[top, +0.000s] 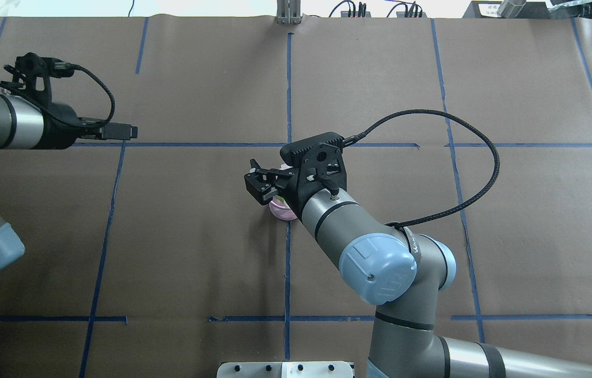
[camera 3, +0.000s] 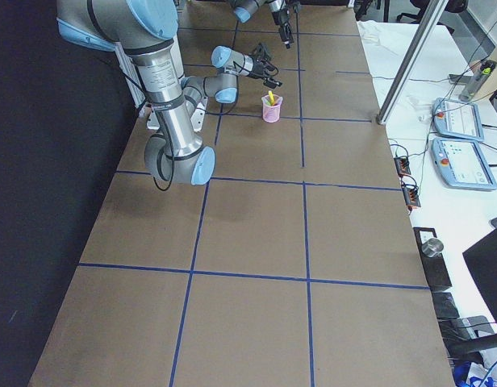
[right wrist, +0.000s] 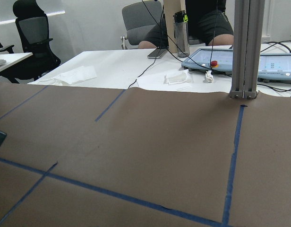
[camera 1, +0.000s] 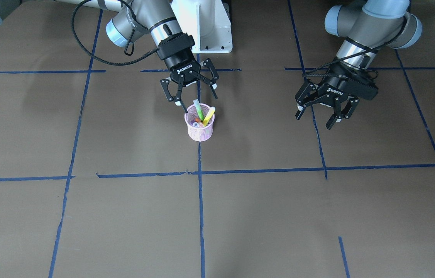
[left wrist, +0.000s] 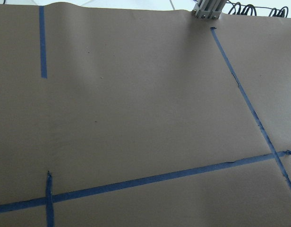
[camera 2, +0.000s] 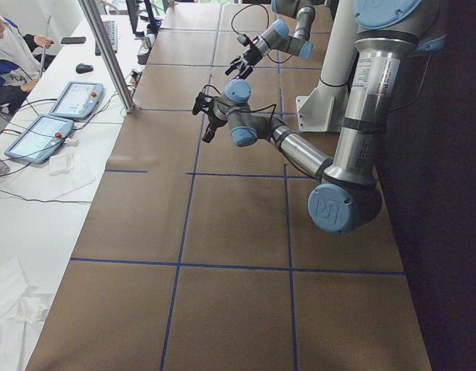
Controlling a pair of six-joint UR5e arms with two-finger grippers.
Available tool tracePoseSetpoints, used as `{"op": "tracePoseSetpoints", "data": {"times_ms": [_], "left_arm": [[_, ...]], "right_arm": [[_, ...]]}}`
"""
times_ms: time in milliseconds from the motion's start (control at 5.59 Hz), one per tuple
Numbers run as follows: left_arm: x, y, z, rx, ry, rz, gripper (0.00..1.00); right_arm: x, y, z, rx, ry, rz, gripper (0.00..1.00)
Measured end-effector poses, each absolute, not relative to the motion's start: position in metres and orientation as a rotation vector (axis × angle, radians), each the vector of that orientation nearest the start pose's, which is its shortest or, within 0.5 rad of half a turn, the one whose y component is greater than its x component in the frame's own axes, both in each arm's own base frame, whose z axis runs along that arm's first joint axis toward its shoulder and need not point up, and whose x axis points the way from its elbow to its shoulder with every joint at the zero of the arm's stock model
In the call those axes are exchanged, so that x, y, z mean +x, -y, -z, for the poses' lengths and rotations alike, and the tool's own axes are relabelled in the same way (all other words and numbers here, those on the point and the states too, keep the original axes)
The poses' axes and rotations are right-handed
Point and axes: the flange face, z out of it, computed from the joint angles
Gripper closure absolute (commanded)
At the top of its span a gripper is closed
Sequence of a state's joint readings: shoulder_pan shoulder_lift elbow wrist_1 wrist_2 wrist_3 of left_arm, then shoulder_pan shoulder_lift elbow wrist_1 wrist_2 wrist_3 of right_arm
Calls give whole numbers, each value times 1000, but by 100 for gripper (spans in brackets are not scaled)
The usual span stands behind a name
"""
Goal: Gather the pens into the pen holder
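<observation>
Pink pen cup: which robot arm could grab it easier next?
Probably the right. Its open right gripper hangs close above the pink mesh pen holder with pens inside; the open left gripper is far off to the side.

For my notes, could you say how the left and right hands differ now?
The right hand hovers just above the pen holder; the left hand hangs well aside. The right hand points slantwise out over the pens; the left hand at bare paper. Both are open and empty.

Bright, even overhead light covers the brown paper (camera 1: 124, 216), leaving faint, soft shadows. Focus is sharp; both side views turn black beyond the paper.
</observation>
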State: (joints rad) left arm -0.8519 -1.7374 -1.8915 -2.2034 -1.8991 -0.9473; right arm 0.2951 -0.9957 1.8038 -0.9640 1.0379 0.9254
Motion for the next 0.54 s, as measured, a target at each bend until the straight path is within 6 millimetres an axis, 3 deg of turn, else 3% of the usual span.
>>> {"op": "tracePoseSetpoints", "data": {"times_ms": [179,358,537], "left_arm": [[256,486,-364,511,-972,-25,0],[225,497,-378,475,-942,-48,0],[192,509,-395,427,-896,-58,0]], "right_arm": [[-507,353,-143,967,918,-52,0],[-487,367,-147,902,822,-21,0],[-458,403,-165,768,739,10,0]]}}
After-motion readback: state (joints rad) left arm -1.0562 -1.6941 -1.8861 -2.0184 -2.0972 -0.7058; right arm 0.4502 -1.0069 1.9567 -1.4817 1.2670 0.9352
